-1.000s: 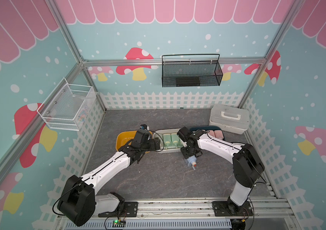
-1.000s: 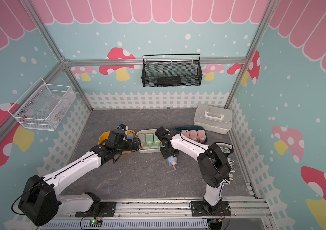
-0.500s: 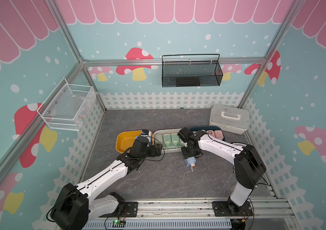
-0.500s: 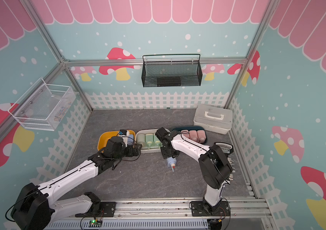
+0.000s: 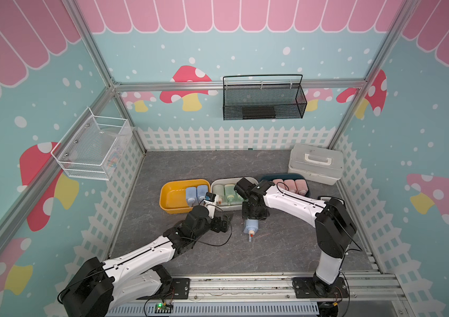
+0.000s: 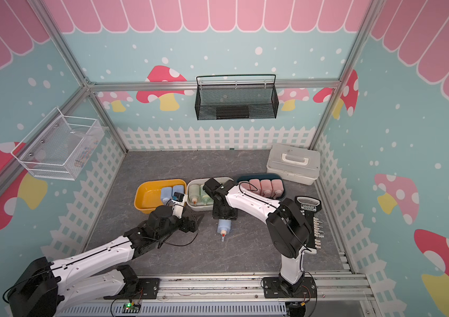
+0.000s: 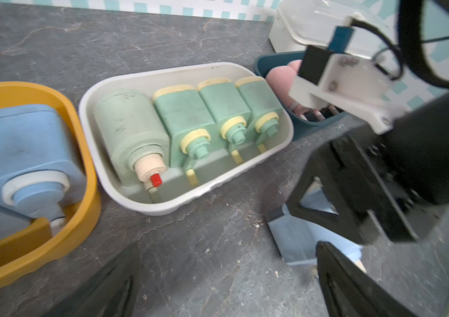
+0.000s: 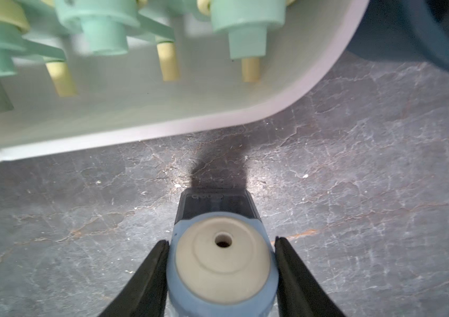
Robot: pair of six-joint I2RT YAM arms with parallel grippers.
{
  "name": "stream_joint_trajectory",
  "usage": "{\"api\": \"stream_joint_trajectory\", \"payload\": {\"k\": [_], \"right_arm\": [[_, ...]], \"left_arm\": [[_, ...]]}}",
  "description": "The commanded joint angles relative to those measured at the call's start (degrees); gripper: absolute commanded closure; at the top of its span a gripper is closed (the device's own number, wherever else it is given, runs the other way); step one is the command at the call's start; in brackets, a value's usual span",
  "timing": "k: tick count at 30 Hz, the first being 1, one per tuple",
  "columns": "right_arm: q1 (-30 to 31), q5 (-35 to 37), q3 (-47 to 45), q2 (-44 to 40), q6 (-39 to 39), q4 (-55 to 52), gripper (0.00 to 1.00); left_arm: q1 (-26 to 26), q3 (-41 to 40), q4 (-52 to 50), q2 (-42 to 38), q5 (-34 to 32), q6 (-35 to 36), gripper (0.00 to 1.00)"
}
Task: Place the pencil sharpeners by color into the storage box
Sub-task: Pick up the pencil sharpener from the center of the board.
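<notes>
Right wrist: I'm pinching the last loose blue sharpener in the right tool, near the white tray. The left tool is hanging spread, and the rest seem to be lying sorted.

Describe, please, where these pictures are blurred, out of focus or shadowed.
Right wrist view: the held blue sharpener is fairly sharp, the green sharpeners beyond are out of focus, and a dark shadow lies on the table ahead of it. Left wrist view: slightly smeared, notably at the yellow tray. Both top views: evenly lit and sharp.
</notes>
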Motion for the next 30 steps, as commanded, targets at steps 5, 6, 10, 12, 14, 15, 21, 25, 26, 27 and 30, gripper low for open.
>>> {"api": "stream_joint_trajectory", "payload": {"k": [5, 6, 10, 12, 14, 15, 21, 25, 26, 27, 30], "right_arm": [[0.4, -1.3, 3.2, -1.9, 12.3, -1.7, 1.00], [0.4, -1.8, 3.2, -1.9, 13.4, -1.7, 1.00], [0.3, -2.8, 3.6, -2.4, 16.3, -1.5, 1.00], [0.3, -4.2, 3.6, -2.8, 17.9, -1.3, 1.00], [0.3, -6.3, 3.5, -2.9, 19.0, -0.5, 1.00], [0.4, -7.0, 3.5, -3.0, 19.5, -0.1, 1.00], [0.3, -9.4, 2.5, -4.2, 20.5, 2.1, 1.00], [0.3, -9.7, 1.4, -5.2, 20.6, 3.2, 1.00], [0.3, -9.7, 1.2, -5.4, 20.6, 3.4, 1.00], [0.2, -9.8, 1.0, -5.5, 20.6, 3.6, 1.00], [0.0, -9.7, 0.4, -6.0, 20.2, 3.8, 1.00]], "left_arm": [[-9.0, -6.9, 11.6, -5.7, -11.5, 7.8, 0.03], [-10.1, -8.3, 13.7, -6.1, -12.7, 8.2, 0.03], [-13.8, -11.4, 18.1, -6.1, -16.2, 10.4, 0.04], [-16.0, -11.8, 18.9, -5.3, -17.2, 11.9, 0.05], [-18.2, -12.6, 21.7, -4.1, -18.2, 14.0, 0.05], [-19.1, -12.9, 22.9, -3.3, -18.6, 15.2, 0.05], [-23.0, -10.8, 26.2, 3.2, -23.9, 20.6, 0.06], [-23.1, -8.7, 29.0, 9.3, -25.0, 21.9, 0.06], [-23.2, -7.8, 29.0, 10.9, -25.8, 22.1, 0.06], [-23.4, -6.8, 29.1, 12.6, -26.8, 22.3, 0.06], [-23.7, -5.4, 31.8, 16.7, -28.7, 23.0, 0.07]]}}
